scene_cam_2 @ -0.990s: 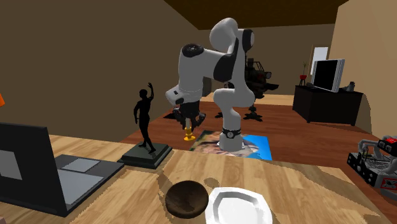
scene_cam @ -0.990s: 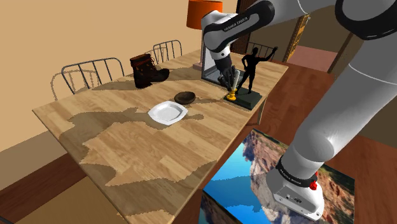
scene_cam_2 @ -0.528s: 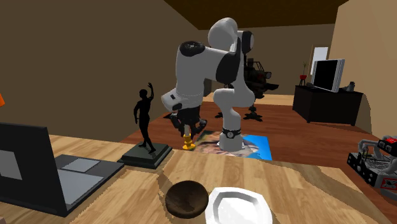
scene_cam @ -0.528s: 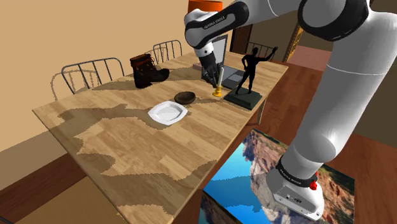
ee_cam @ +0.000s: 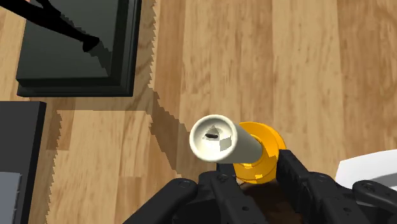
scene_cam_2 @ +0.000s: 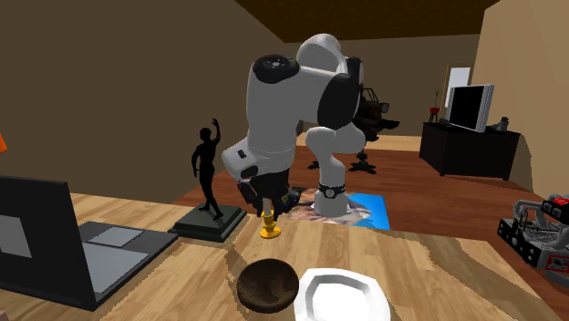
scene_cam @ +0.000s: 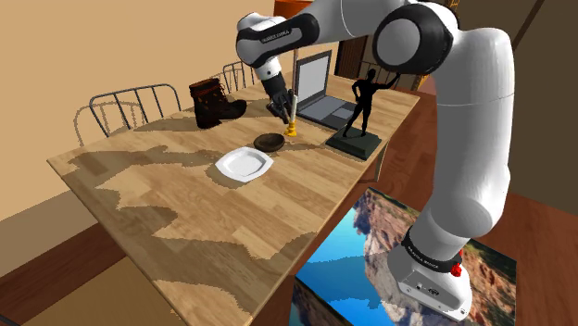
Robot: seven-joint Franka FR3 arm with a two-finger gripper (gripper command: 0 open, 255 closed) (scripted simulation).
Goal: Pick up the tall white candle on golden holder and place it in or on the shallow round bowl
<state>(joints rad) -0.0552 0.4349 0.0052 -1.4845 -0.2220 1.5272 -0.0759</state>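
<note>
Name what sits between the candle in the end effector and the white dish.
A dark brown round bowl lies between the white candle on its golden holder and the white dish, clear in the shoulder view.

This is a home, with a dining and living room. A wooden table (scene_cam: 185, 218) has metal chairs (scene_cam: 130, 100) beside it. A laptop (scene_cam: 320, 88), a boot (scene_cam: 215, 104) and a black dancer statue (scene_cam: 361, 106) sit on it. A TV (scene_cam_2: 470, 108) stands on a dark cabinet (scene_cam_2: 470, 150).

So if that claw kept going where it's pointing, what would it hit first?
Likely the wooden table: the claw points down, so the golden holder of the candle it clasps would touch first. The brown bowl looks just beside that line, depth unclear.
</note>
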